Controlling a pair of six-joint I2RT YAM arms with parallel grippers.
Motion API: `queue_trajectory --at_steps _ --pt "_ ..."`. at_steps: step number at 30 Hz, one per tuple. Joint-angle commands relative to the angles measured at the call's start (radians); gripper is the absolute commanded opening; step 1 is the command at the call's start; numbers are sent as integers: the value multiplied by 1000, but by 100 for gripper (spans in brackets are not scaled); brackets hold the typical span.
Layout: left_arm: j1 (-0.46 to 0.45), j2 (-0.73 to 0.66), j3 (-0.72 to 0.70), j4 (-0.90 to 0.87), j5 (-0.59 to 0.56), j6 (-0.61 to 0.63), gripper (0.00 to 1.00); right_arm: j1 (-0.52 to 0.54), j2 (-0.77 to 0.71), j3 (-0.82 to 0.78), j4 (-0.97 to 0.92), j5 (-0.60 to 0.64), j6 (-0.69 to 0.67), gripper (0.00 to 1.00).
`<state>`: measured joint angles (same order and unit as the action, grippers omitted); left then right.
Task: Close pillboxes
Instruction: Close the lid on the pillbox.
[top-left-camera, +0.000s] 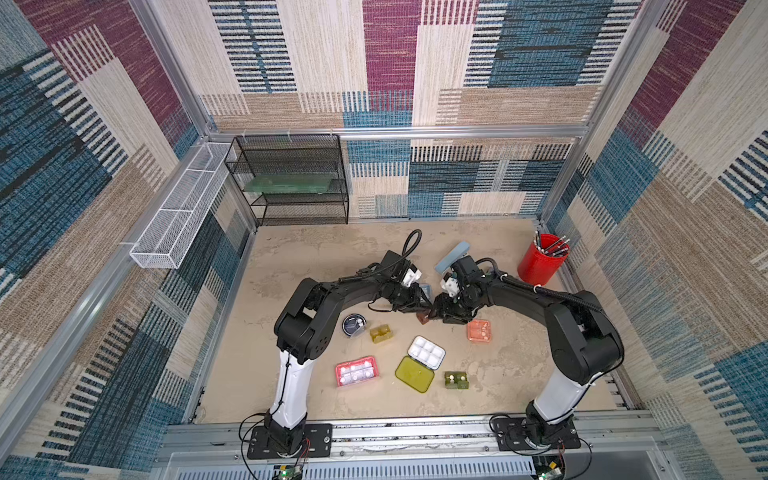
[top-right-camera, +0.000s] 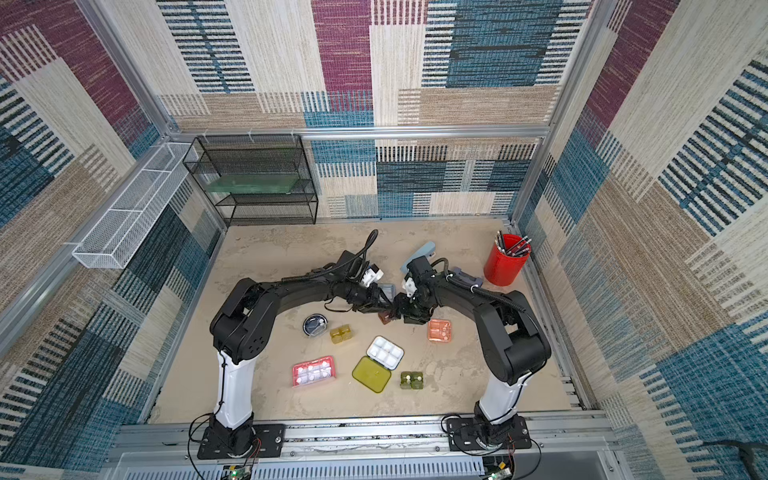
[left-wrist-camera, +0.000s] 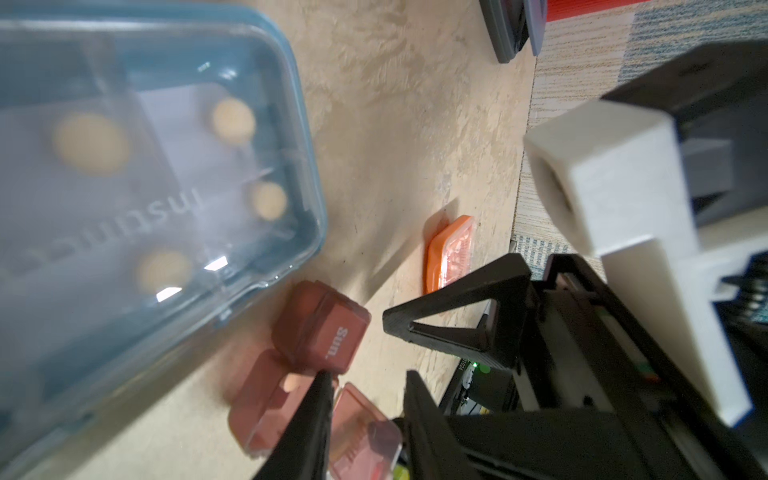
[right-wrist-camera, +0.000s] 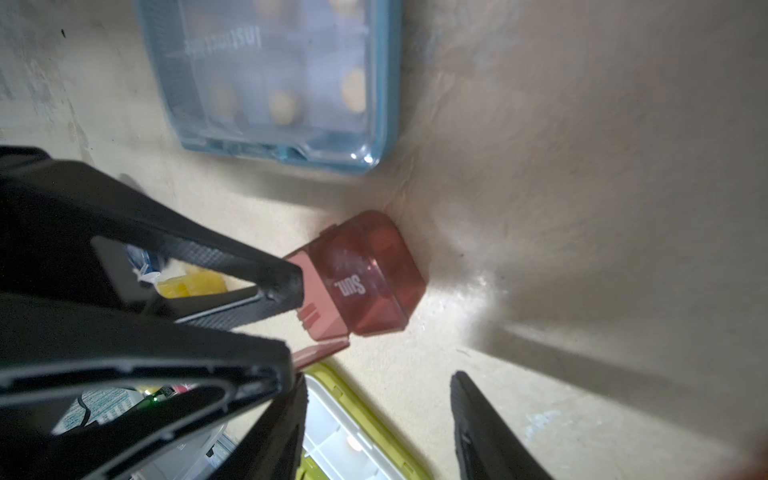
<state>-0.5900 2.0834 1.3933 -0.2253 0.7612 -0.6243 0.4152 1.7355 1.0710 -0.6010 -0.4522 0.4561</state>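
rack (top-left-camera: 299, 216): rear left | pen cup (top-left-camera: 536, 270): rear right | tray pillbox (top-left-camera: 427, 352): front centre

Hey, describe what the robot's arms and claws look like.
The left arm and right arm are black with white lower segments, black cables running alongside. A white block sits at each wrist. The left claw and right claw are black, each with two tapered, hollow triangular fingers.

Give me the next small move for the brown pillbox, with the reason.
Probably press the raised flap down with the open right gripper: the small translucent brown plastic pillbox has its Sun. lid looking shut, but that flap stands open by the left gripper.
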Motion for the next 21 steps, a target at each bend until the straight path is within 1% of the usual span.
queue_trajectory --at_steps 1,6,12,21 --pt "10 -21 9 -22 -7 11 35 4 -12 -2 26 6 21 58" --pt "22 -46 3 -39 -10 26 38 10 -15 -1 27 11 27 59" --pt "32 -76 -9 -99 -26 85 41 10 6 17 33 10 31 59" --pt "56 -77 -73 -60 -11 86 42 4 52 51 27 10 14 60"
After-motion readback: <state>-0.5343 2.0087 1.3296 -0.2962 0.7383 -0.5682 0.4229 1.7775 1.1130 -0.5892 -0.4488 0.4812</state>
